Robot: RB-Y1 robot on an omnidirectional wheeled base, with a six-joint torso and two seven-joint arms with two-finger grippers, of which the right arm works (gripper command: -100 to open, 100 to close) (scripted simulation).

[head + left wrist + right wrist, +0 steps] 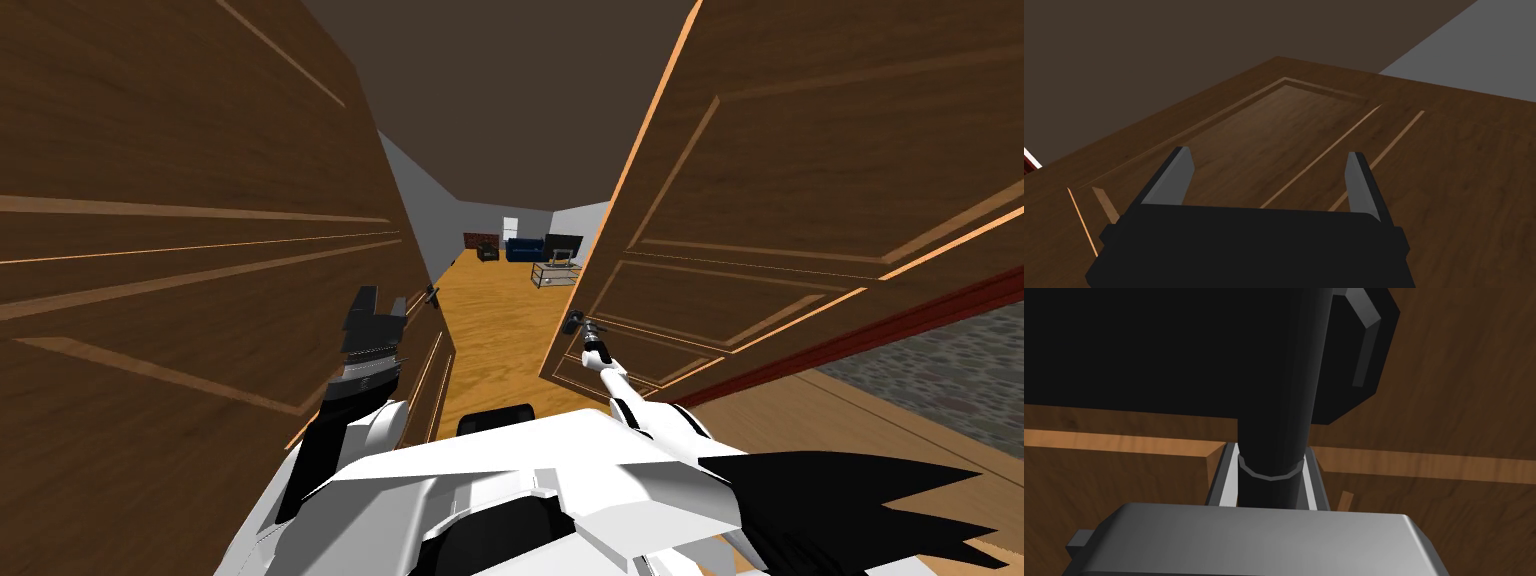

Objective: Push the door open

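Between the right jaws: item one, the dark handle (1279, 413) of the right door leaf (800, 200). I read these jaws as closed on it. Both light fingers (1223, 480) press the sides of its round stem, with brown wood panelling directly behind. From the head camera the handle (574, 321) sits low at that leaf's free edge, and my right arm is stretched out to it. Item two, the left door leaf (150, 250): the same brown wood with recessed panels and pale trim lines, lying just ahead of the left jaws. Those jaws are spread wide and hold nothing, their fingers (1174, 175) pointing along the panel. I cannot tell whether the tips touch the wood. This leaf has a small dark handle (432, 295) of its own just beyond the left jaws. Item three, the gap between the two leaves, which stand apart: beyond both sets of jaws I see an orange-brown wooden floor (490, 320), with a blue sofa (524, 249) and a dark armchair (487, 252) well off at the far wall. Item four, grey stone paving (940, 370), far out to the side of the right jaws.
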